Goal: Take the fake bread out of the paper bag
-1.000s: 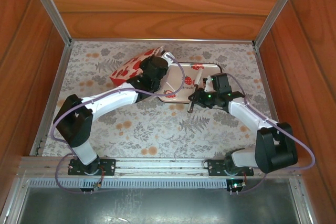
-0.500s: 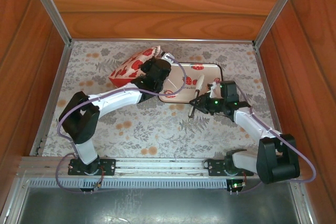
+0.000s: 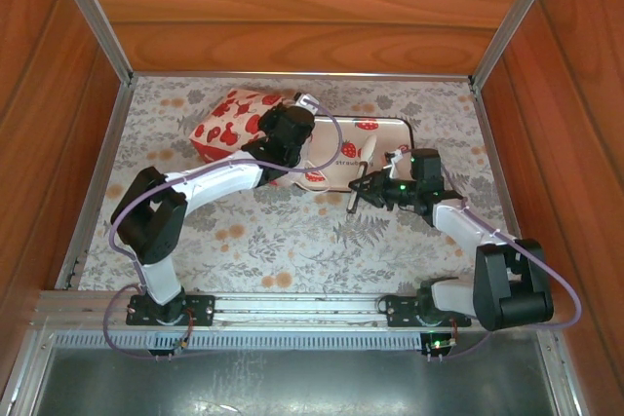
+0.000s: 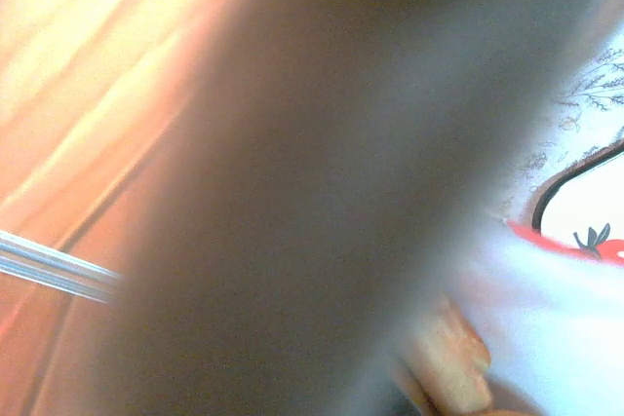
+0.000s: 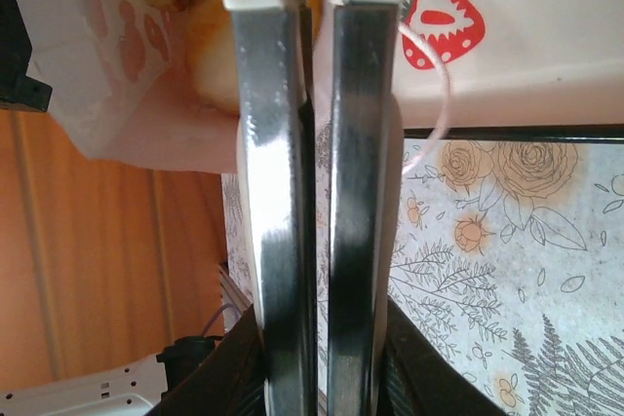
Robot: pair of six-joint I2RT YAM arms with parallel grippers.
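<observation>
On the counter [image 3: 292,241], the bag [image 3: 226,124] is clamped by the left end effector [image 3: 275,138], bread [image 5: 200,41] lying far-left of the near-shut, tongs-holding right end effector [image 3: 359,189].

At the centre of the top view, the white tray [image 3: 388,135] carries one small dark word [image 3: 348,148]; it starts with "straw".

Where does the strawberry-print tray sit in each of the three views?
Top external: strawberry tray, just right of table centre, toward the back.
Left wrist: its black-rimmed corner at the right edge.
Right wrist: upper right, one red strawberry showing.
Shared landmark: the floral tablecloth bordering it.
</observation>
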